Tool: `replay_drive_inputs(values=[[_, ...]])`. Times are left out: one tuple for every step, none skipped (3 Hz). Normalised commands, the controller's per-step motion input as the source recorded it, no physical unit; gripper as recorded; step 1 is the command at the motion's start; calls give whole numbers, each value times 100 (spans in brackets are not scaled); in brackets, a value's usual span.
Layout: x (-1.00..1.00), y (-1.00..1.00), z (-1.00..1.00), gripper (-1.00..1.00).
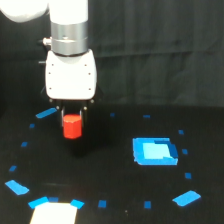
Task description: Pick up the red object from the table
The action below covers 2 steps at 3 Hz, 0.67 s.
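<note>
Gripper [71, 119], black-fingered under a white boxy wrist housing, hangs at the exterior view's upper left with its fingers pointing down, clamped on the small bright red-orange stubby block [72, 126]. Block sits between the dark fingers, upright, its lower half sticking out below them. Can't tell for sure if its base touches the flat black table [110, 165] or is just above it; the surface right below it is dark and blurred.

Large bright blue rectangular patch [155, 151] lies on the table well apart from the block, toward the exterior view's right. Small blue tape squares and slanted blue strips ring the work area. White rectangular patch [54, 213] at the bottom edge, left of centre. Dark pleated curtain [160, 50] behind everything.
</note>
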Motion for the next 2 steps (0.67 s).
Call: replay_drive_inputs(values=[[0, 2, 97, -98], [5, 8, 100, -77]])
